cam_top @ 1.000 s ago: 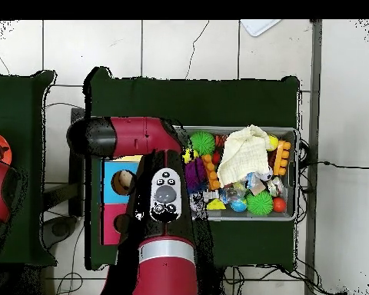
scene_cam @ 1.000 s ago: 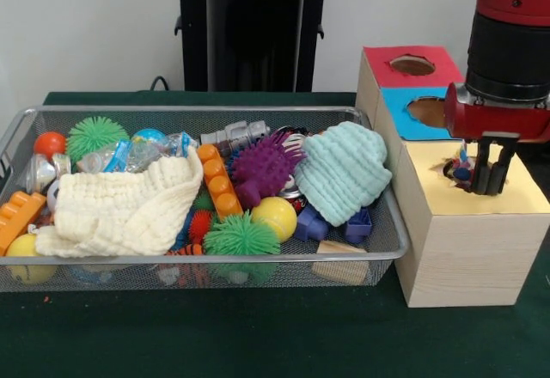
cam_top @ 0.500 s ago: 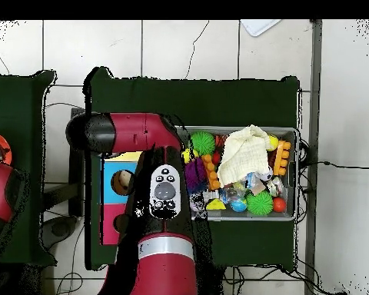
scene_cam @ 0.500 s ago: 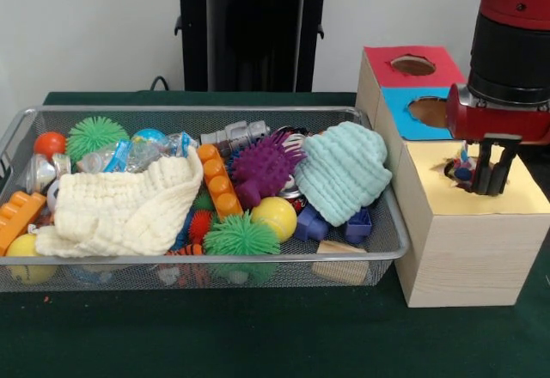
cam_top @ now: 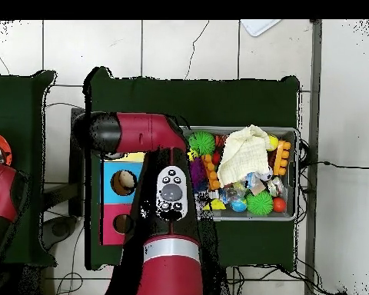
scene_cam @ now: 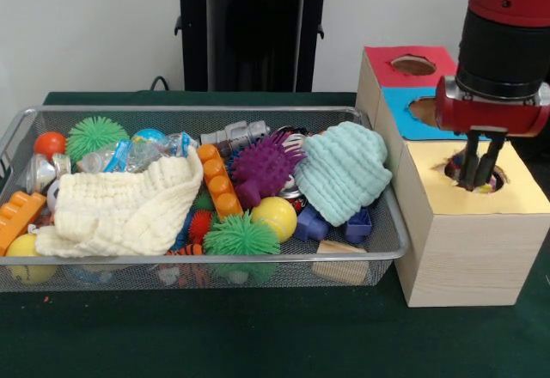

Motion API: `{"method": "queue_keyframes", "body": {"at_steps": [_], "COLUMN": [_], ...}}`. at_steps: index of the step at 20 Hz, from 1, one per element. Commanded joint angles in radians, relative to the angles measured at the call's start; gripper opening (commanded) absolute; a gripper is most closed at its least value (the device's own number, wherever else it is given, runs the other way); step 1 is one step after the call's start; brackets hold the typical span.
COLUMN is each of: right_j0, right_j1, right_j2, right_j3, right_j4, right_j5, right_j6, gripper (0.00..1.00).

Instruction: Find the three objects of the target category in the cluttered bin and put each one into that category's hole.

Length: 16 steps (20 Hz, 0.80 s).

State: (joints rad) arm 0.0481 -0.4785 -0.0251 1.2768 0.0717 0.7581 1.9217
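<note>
Front view, right of frame: the black two-fingered claw hangs empty, fingers nearly together, over the yellow-topped wooden box's hole (dropped toy partly visible in it); next, lift straight before returning to the wire-mesh bin.

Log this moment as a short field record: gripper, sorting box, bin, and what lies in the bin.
gripper: over the hole in the yellow section, fingers close together, nothing visible between them
sorting box: wooden, beside the bin; top sections red, blue, yellow, one hole each
bin: wire mesh basket on green table cover
cloths: cream cloth, mint cloth
toys: purple spiky ball, yellow ball, green spiky ball, orange block strip
</note>
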Motion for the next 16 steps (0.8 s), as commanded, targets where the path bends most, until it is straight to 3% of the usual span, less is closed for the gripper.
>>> {"method": "queue_keyframes", "body": {"at_steps": [1,9,13,16], "right_j0": [-0.041,-0.058,-0.082,-0.111], "right_j1": [-0.076,-0.098,-0.042,0.033], "right_j2": [0.024,0.031,0.073,0.132], "right_j3": [0.152,0.203,0.211,0.192], "right_j4": [0.016,-0.011,-0.006,-0.017], "right_j5": [0.199,0.117,0.010,-0.138], "right_j6": [0.073,0.057,0.049,0.016], "gripper": [0.00,0.00,0.00,0.00]}}
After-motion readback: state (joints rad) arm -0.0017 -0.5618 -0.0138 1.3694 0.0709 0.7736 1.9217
